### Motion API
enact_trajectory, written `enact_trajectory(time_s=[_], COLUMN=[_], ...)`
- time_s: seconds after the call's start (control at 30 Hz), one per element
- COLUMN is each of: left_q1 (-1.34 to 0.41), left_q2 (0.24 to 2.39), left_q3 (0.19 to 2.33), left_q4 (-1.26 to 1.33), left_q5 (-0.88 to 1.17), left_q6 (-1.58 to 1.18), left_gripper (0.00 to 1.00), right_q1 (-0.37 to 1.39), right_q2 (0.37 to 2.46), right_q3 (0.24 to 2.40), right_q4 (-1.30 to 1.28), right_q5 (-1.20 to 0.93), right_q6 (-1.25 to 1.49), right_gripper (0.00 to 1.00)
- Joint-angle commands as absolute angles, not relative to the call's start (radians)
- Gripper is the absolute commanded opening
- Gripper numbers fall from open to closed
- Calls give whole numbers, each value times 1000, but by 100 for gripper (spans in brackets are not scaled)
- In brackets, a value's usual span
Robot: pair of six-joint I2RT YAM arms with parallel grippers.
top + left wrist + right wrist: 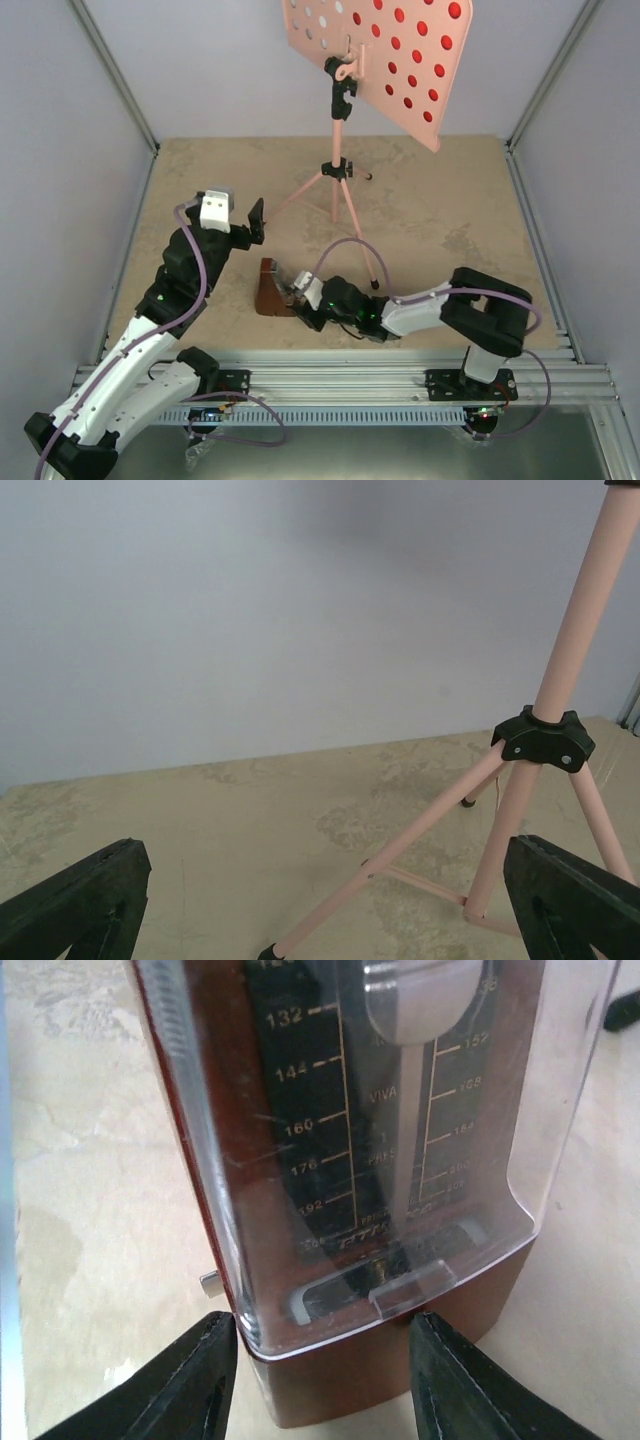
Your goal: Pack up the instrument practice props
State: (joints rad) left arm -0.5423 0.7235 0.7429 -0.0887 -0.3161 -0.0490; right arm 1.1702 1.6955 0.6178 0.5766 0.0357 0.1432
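Beige stone-look tabletop (450,200), grey walls. Pink music stand (340,160) is upright at the back. Brown metronome (400,1160) sits front-centre, its scale reading 132, 144, 160, 176, 192, "VIVA". Right gripper (325,1330) is partly spread, fingers in front of the metronome's base; I cannot tell whether they grip it. Left gripper (320,860) gapes wide, empty.

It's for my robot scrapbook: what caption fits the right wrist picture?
The right hand, black fingers in front of the base of the brown metronome.

Left pincer (258,222) raised, jaws wide — right pincer (297,293) low (reaching leftward), jaws partway apart.
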Motion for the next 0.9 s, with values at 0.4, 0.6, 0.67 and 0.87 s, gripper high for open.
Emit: enact_trajectory(time_s=[0.4,0.6,0.67,0.87], left_q1=[-536,-536,-536,-536], left_q2=[683,697,706,692], left_q3=[727,717,718,708], left_q4=[-69,-64,-63,-68], left_q5=[-363,-365,-375,-401], left_q6=[-55,-48,-47,-53], left_gripper=[99,99,99,99], right_q1=[1143,1124,1123,1121], right_q2=[2311,2265,2194,1912], right_q3=[1464,1445,1350,1062], right_q4=[470,533,583,597], right_q5=[102,-73,-141,-215], right_q6=[129,43,10,8], right_gripper=[54,72,86,92])
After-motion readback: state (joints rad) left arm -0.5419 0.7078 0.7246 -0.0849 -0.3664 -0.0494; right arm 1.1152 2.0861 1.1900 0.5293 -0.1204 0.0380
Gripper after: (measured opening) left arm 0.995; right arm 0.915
